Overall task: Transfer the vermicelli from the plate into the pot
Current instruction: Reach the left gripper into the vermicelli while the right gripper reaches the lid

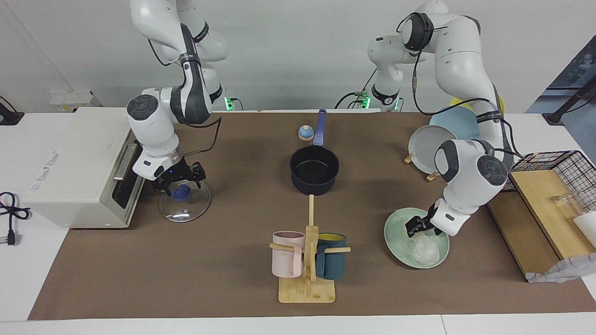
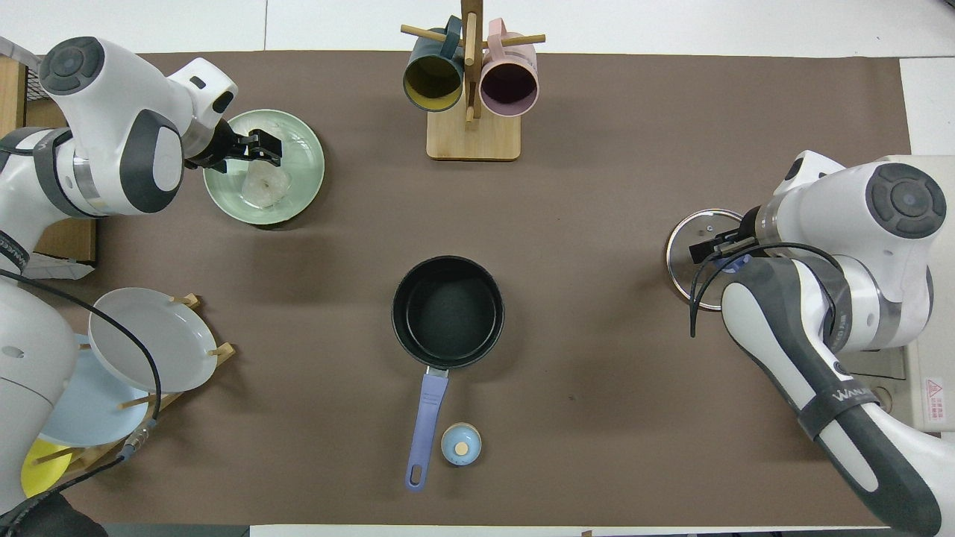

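The left gripper (image 1: pixel 416 228), jaws open and empty, reaches the vermicelli (image 1: pixel 424 249) on the plate (image 1: pixel 396 223); next it must grab, then carry to the pot (image 1: pixel 314 171) at four o'clock.

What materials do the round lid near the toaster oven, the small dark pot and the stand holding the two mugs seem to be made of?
The round clear lid looks like glass with a metal rim and a blue, probably plastic, knob: the brown mat shows through it. The small black pot with a blue handle seems coated metal, matte dark inside. The pale mug stand looks like bamboo or light wood, unpainted.
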Motion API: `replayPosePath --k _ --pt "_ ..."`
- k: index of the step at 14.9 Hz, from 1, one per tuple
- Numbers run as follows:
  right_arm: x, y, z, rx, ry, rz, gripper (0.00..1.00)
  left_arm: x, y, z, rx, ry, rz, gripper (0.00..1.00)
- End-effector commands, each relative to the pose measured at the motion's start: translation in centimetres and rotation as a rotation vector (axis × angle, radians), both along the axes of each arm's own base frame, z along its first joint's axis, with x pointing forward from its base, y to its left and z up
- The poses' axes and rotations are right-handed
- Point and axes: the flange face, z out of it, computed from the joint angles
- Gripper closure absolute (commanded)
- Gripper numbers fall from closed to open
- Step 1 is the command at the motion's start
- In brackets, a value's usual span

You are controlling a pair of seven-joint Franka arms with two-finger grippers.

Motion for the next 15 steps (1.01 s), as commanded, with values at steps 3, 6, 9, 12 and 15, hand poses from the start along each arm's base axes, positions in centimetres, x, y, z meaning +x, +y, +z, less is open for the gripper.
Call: replayPosePath --k 3,6,9,12,15 --pt "-0.7 -1.2 -0.8 0.007 -0.001 0.031 0.0 -1.0 -0.2 -0.8 0.066 -0.01 -0.061 0.0" --pt "-0.5 -1.1 -1.9 0.006 0.016 0.031 0.0 -0.9 -0.1 -0.6 0.084 -0.022 -0.081 0.07" --pt "-0.2 -1.0 -2.3 0.006 -0.007 0.034 0.02 -0.9 -0.3 -0.5 0.083 -0.029 -0.083 0.36" --pt "-0.1 -1.2 -2.3 0.004 -0.012 0.037 0.04 -1.0 -1.7 -0.4 0.081 -0.035 -0.102 0.92" --pt "-0.2 -1.2 -2.5 0.004 -0.012 0.037 0.04 -0.8 -1.7 0.2 0.081 -0.038 -0.097 1.0"
